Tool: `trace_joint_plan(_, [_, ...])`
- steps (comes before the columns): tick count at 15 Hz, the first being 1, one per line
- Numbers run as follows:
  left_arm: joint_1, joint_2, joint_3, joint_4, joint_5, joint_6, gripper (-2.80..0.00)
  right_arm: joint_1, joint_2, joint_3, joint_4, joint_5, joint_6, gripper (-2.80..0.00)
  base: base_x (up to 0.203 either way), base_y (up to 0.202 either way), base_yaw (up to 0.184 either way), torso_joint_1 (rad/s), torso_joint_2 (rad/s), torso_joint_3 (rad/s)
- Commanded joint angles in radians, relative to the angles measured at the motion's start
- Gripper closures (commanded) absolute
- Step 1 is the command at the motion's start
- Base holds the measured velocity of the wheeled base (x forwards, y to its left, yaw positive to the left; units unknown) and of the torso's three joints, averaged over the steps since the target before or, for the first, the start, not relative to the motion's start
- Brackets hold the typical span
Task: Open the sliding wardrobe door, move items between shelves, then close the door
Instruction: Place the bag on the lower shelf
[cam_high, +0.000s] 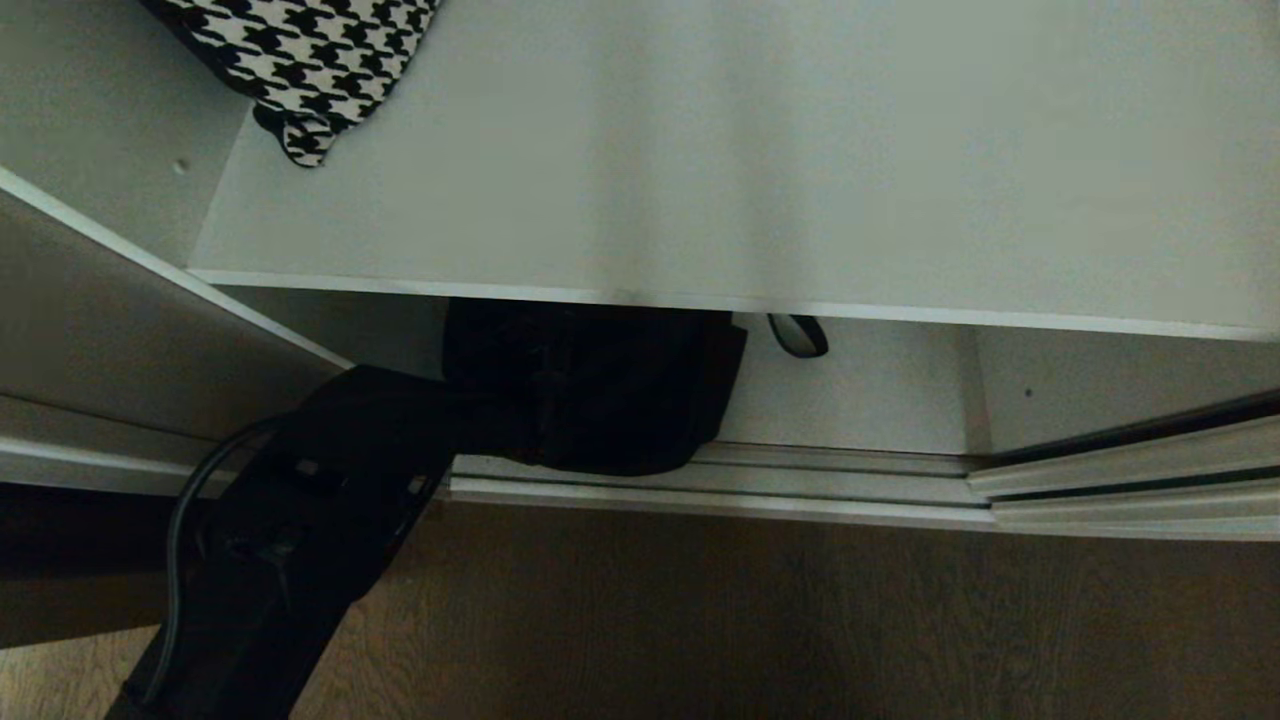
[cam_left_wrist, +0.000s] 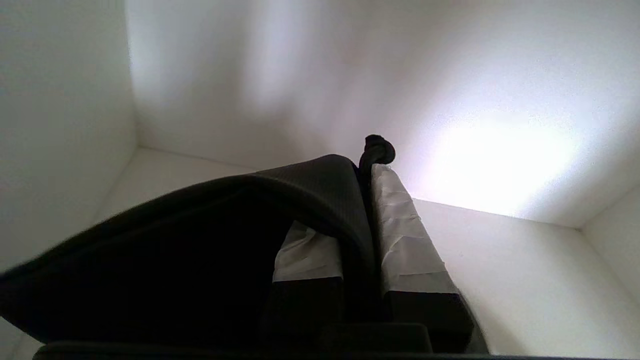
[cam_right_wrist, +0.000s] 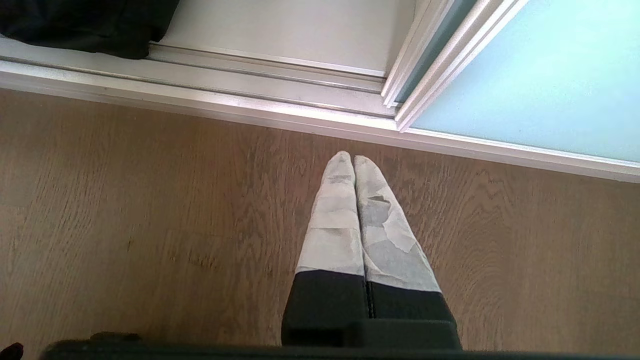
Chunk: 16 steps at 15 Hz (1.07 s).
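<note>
Nearest, over wood floor (cam_right_wrist: 150, 210), right gripper (cam_right_wrist: 354, 159) pressed together, idle. Beyond, door (cam_right_wrist: 540, 75) slid right. On lower shelf (cam_left_wrist: 525, 280), left gripper (cam_left_wrist: 367, 200) pinching bag (cam_high: 590, 390). Farthest, houndstooth cloth (cam_high: 310, 50) on upper shelf (cam_high: 750, 150).

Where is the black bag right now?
In the head view the black bag sits left of centre under the shelf, on the wardrobe's bottom board, pinched by the left gripper.

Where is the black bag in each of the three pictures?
Head view: the black bag sits under the upper shelf, at the left arm's end.
Left wrist view: its fabric is pinched in the left tool.
Right wrist view: top corner.
Shared landmark: the silver door track.
</note>
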Motion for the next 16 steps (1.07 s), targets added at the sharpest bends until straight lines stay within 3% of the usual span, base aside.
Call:
trace_joint_plan(1, [0.003,-0.024,-0.001,-0.012,0.008,-0.006,0.00,0.000,0.000,0.000,0.000,0.000,-0.001,0.00,0.000,0.000,0.000,0.000,0.00,0.000])
trace_joint_plan(16, [-0.019,-0.020,-0.002,-0.010,0.029,0.005,0.00,0.000,0.000,0.001,0.000,0.000,-0.001,0.00,0.000,0.000,0.000,0.000,0.00,0.000])
